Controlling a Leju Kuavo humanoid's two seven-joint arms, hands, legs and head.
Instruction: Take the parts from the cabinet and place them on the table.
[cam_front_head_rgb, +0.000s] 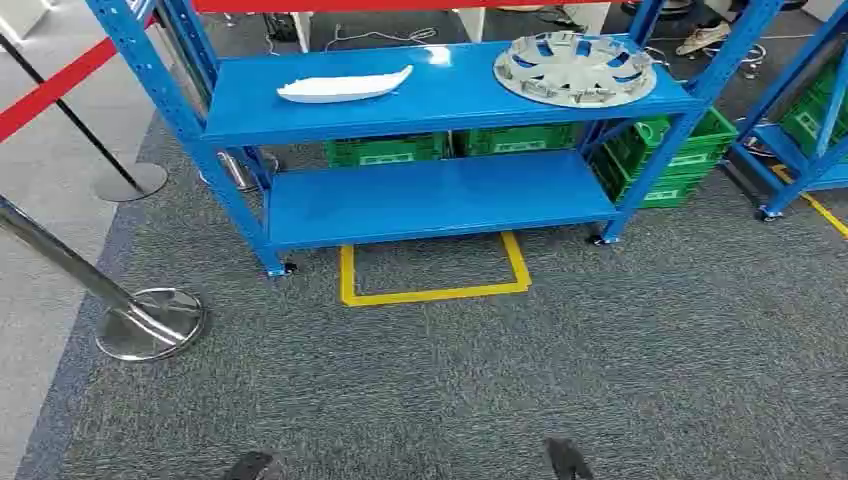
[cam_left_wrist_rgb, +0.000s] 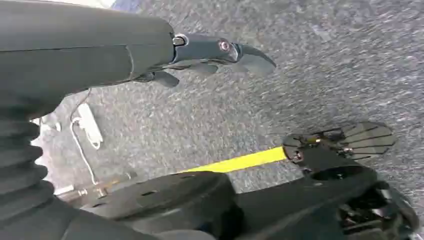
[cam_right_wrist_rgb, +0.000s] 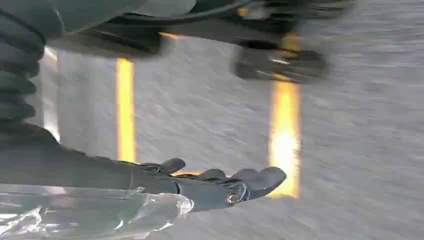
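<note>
A blue cabinet (cam_front_head_rgb: 440, 115) stands ahead on grey carpet. On its upper shelf lie a long white curved part (cam_front_head_rgb: 343, 86) toward the left and a silver wheel cover (cam_front_head_rgb: 574, 68) toward the right. The lower shelf (cam_front_head_rgb: 440, 198) is bare. My left hand (cam_left_wrist_rgb: 210, 55) hangs over the carpet with its fingers stretched out and nothing in it. My right hand (cam_right_wrist_rgb: 220, 182) also hangs over the carpet, fingers extended and holding nothing. Both hands are far from the shelf.
Yellow tape (cam_front_head_rgb: 430, 290) marks a square on the floor in front of the cabinet. A chrome stanchion base (cam_front_head_rgb: 150, 322) stands at the left, another post (cam_front_head_rgb: 130, 180) behind it with red tape. Green crates (cam_front_head_rgb: 670, 150) sit behind and right of the cabinet.
</note>
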